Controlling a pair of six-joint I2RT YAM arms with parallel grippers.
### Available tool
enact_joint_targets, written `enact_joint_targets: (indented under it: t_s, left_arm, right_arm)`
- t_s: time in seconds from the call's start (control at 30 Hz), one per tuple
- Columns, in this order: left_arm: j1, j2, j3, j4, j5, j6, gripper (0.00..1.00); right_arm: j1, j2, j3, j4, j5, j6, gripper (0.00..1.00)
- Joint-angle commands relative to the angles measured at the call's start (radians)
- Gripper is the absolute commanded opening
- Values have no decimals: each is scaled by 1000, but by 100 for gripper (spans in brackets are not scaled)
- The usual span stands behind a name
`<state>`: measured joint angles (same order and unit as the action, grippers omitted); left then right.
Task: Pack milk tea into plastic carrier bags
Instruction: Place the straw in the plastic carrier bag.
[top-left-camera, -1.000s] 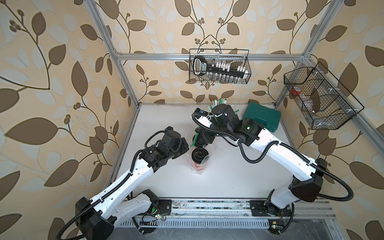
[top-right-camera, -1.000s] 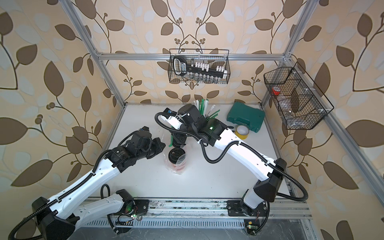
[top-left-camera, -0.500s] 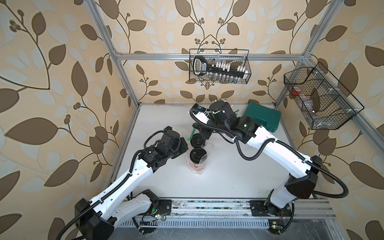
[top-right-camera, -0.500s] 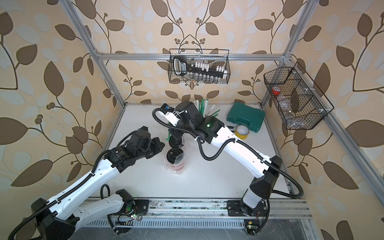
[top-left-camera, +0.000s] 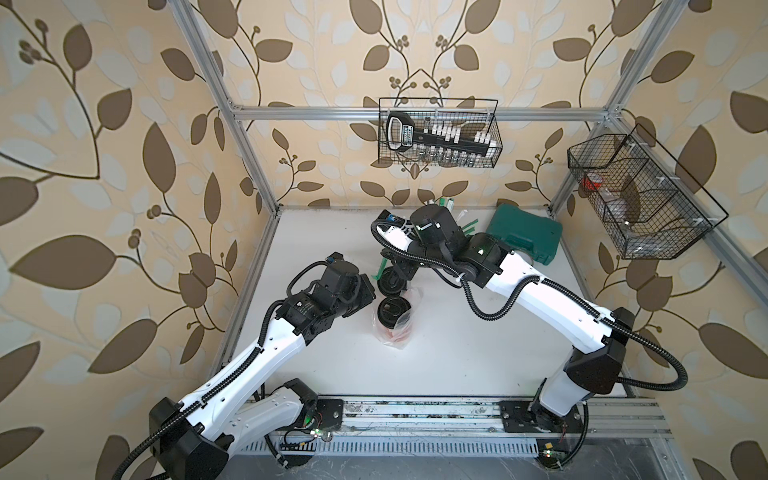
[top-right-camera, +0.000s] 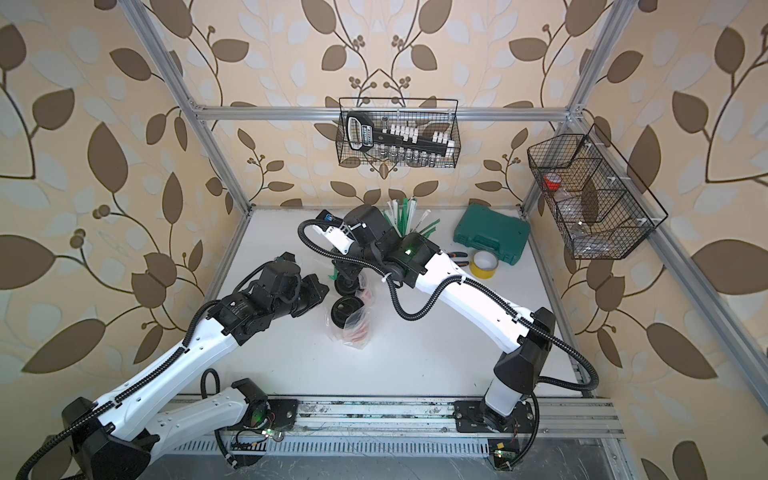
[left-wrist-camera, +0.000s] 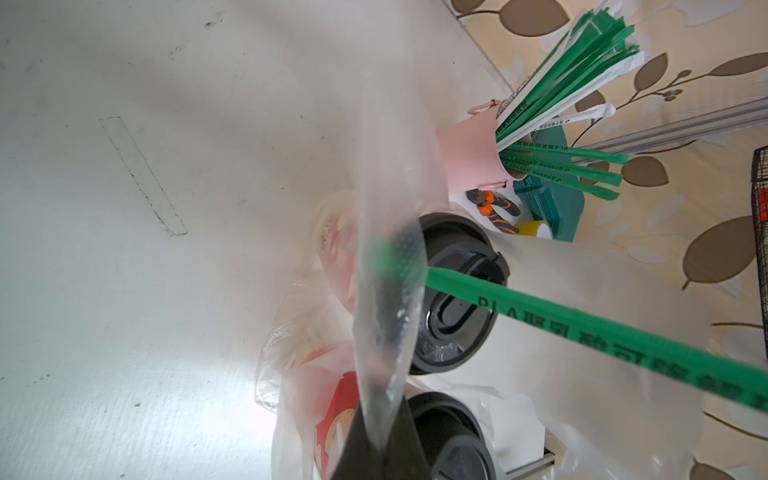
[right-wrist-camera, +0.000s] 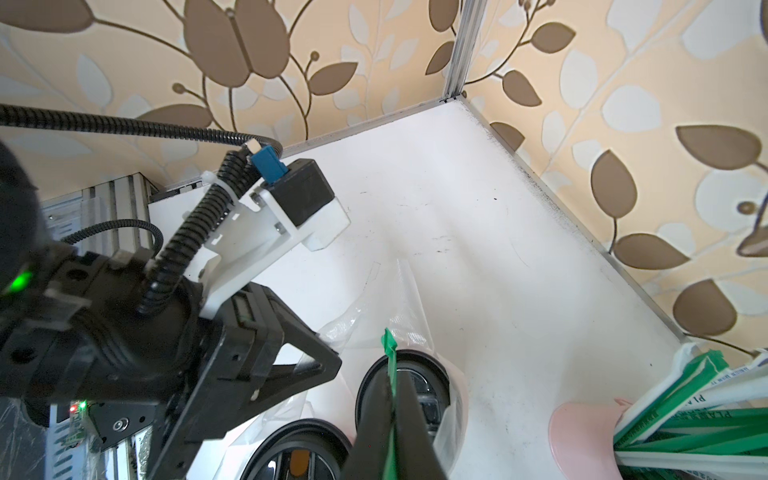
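Two milk tea cups, red with black domed lids (top-left-camera: 390, 281) (top-left-camera: 390, 312), stand side by side inside the transparent plastic carrier bag (top-left-camera: 400, 334) in both top views. My left gripper (left-wrist-camera: 378, 440) is shut on a strip of the plastic carrier bag (left-wrist-camera: 386, 291) and holds it up beside the cups (left-wrist-camera: 453, 291). My right gripper (right-wrist-camera: 390, 386) is shut on a green straw (right-wrist-camera: 390, 345), just above the farther cup's lid (right-wrist-camera: 428, 399). In the left wrist view the straw (left-wrist-camera: 582, 328) crosses over that lid. The straw's low end is hidden behind the bag film.
A pink cup of green-white straws (left-wrist-camera: 469, 158) stands behind the milk tea. To the back right lie a green hard case (top-left-camera: 525, 237), a yellow tape roll (top-right-camera: 484, 264) and orange pliers (top-right-camera: 457, 255). Wire baskets (top-left-camera: 438, 137) (top-left-camera: 636, 199) hang on the walls.
The right arm's wrist has shifted only slightly, uncovering more of the farther cup's lid, and its gripper still holds the straw there. The left arm has barely moved.
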<state>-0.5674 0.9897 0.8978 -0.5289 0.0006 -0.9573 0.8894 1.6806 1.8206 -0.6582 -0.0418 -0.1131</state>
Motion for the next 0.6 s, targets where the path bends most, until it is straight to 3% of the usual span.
enact_joint_targets:
  t_s: [0.0,0.57]
  left_arm:
    - [12,-25,-4,8,0,-19,0]
    - [13,-19,6,22,14,-23,0]
  right_arm:
    - [11,-38,18,12,-32,3,0]
    - [37,-6,-15,11,38,-1,0]
